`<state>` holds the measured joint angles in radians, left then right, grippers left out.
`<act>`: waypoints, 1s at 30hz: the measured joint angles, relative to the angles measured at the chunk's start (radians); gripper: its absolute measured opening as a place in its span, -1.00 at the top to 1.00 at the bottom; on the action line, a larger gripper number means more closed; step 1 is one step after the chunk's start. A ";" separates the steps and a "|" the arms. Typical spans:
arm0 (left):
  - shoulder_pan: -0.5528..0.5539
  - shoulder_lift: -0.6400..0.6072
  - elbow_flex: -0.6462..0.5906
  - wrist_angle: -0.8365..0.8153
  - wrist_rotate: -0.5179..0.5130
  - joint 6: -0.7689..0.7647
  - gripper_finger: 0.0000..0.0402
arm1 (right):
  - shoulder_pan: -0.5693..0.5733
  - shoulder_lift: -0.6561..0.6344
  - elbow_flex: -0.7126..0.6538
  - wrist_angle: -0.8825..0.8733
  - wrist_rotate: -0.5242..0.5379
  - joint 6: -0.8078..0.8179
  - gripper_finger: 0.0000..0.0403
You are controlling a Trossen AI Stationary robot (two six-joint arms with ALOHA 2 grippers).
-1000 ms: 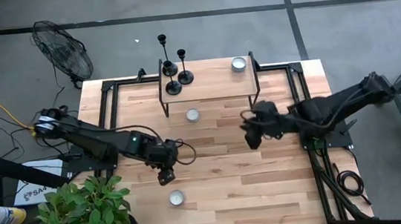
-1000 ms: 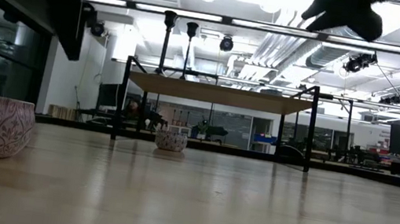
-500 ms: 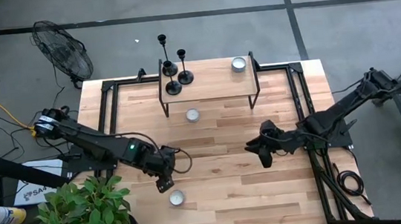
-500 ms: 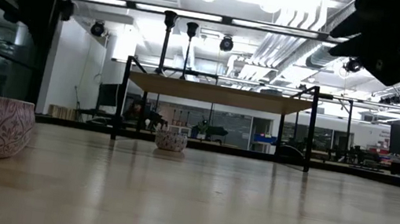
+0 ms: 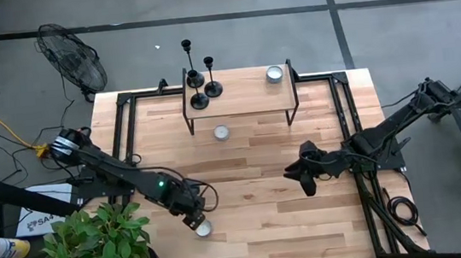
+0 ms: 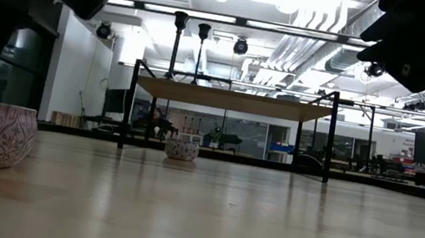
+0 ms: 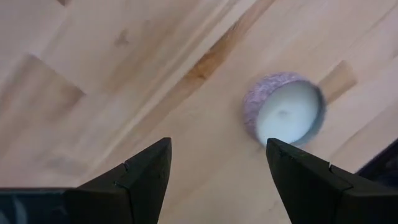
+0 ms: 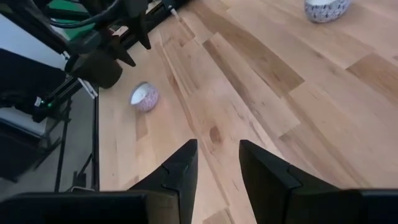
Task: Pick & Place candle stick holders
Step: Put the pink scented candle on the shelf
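From above, three slim black metal candlesticks of differing heights are seen upright at the left end of a wooden shelf. In the wrist views, the left gripper is shown spread above a small white candle cup, and the right gripper parted over bare wood.

A pale wooden plank surface carries a black-framed wooden riser shelf and three small round patterned white candle cups. A leafy green potted plant and a black floor fan stand beside it.
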<state>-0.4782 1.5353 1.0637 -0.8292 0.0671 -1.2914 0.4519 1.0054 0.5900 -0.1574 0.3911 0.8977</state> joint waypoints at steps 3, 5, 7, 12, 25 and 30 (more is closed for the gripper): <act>0.000 0.024 0.000 0.043 0.003 -0.052 -0.28 | 0.000 0.000 0.000 0.000 -0.017 0.000 0.43; 0.000 0.035 0.000 0.066 0.007 -0.079 -0.28 | 0.000 0.000 0.000 -0.001 -0.027 0.000 0.43; 0.000 0.048 0.000 0.075 0.025 -0.095 -0.28 | 0.000 0.000 0.000 -0.001 -0.029 0.000 0.43; 0.000 0.070 0.000 0.072 0.055 -0.101 -0.28 | 0.000 0.000 0.000 -0.001 -0.036 0.000 0.43; 0.000 0.070 0.000 0.072 0.037 -0.075 -0.28 | 0.000 0.000 0.000 -0.002 -0.047 0.003 0.43; 0.000 0.070 0.000 0.073 0.028 -0.067 -0.28 | 0.000 0.000 0.000 -0.002 -0.047 0.003 0.43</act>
<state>-0.4786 1.6058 1.0641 -0.7567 0.0952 -1.3581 0.4522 1.0058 0.5900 -0.1593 0.3442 0.9005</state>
